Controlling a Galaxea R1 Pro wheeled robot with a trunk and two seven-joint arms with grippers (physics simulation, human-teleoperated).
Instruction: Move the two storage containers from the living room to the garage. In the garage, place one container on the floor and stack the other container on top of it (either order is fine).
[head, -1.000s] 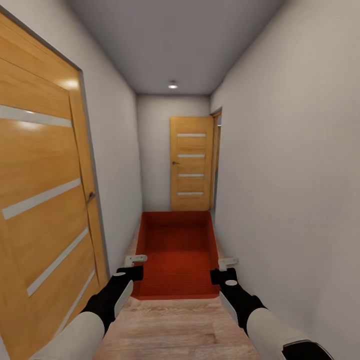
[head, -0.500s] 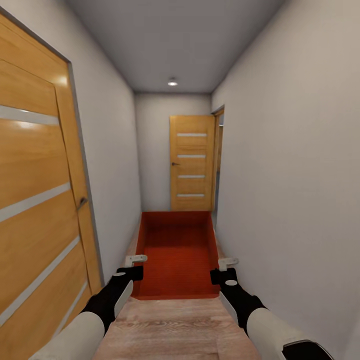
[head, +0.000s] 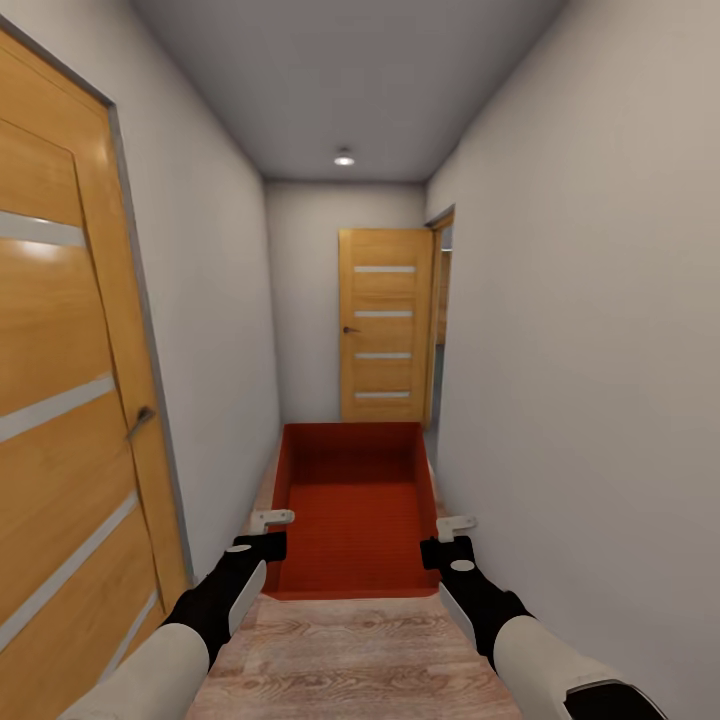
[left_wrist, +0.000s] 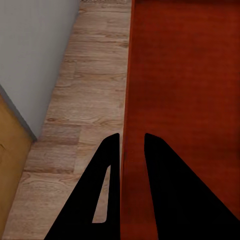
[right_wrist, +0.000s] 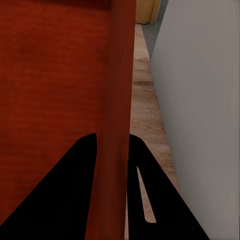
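I hold one red-orange open-top storage container (head: 352, 510) out in front of me, level above a wood plank hallway floor. My left gripper (head: 268, 530) is shut on its left wall, and the left wrist view shows the dark fingers (left_wrist: 107, 170) straddling that wall (left_wrist: 131, 100). On the opposite side my right gripper (head: 448, 535) is shut on the right wall, whose edge (right_wrist: 117, 100) runs between the fingers (right_wrist: 82, 170) in the right wrist view.
I am in a narrow white-walled corridor. A large orange door (head: 60, 400) with a handle (head: 140, 420) stands close on the left. Another orange door (head: 385, 325) closes the far end, with an opening (head: 440, 310) in the right wall beside it.
The whole view has advanced along the corridor: the left door slides out of frame and the far door looks slightly nearer. Both grippers and the container keep their places relative to me.
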